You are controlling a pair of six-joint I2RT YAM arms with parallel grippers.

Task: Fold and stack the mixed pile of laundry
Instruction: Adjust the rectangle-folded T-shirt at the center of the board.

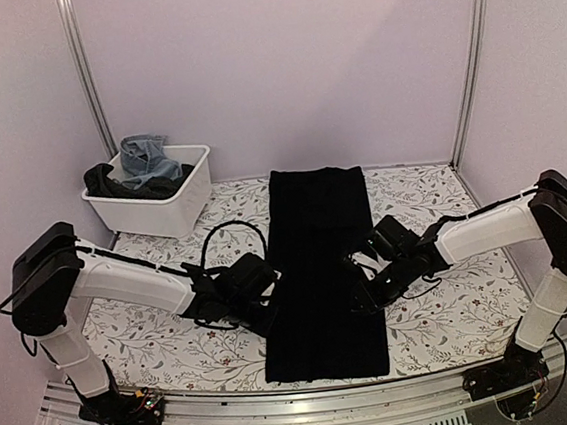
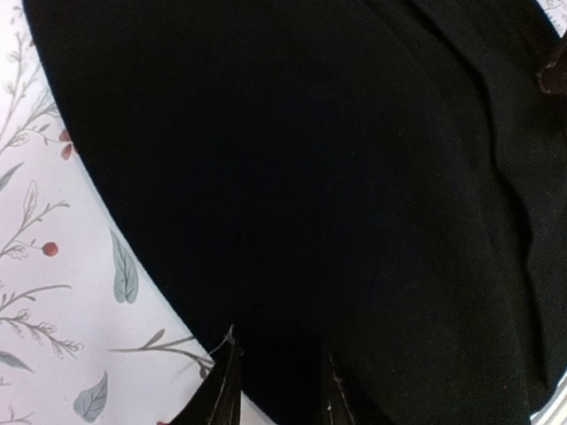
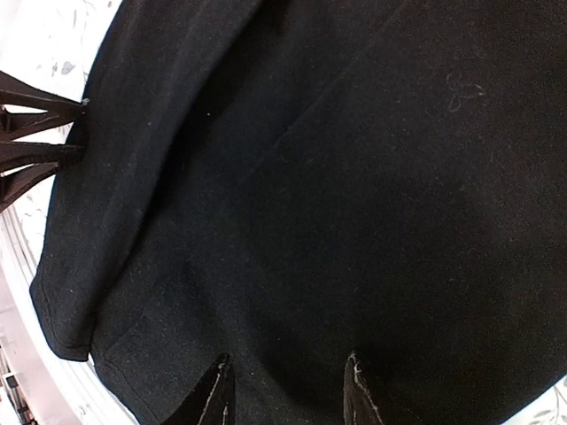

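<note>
A large black cloth lies flat as a long strip down the middle of the table. My left gripper is at its left edge, open, with its fingertips straddling the cloth's edge. My right gripper is at the cloth's right edge, open, with both fingers over the black fabric. Neither gripper holds anything. Light blue jeans and dark clothes sit in the white bin at the back left.
The table has a floral cover. A metal rail runs along the near edge. Upright frame posts stand at the back corners. The left gripper's fingers show at the left of the right wrist view.
</note>
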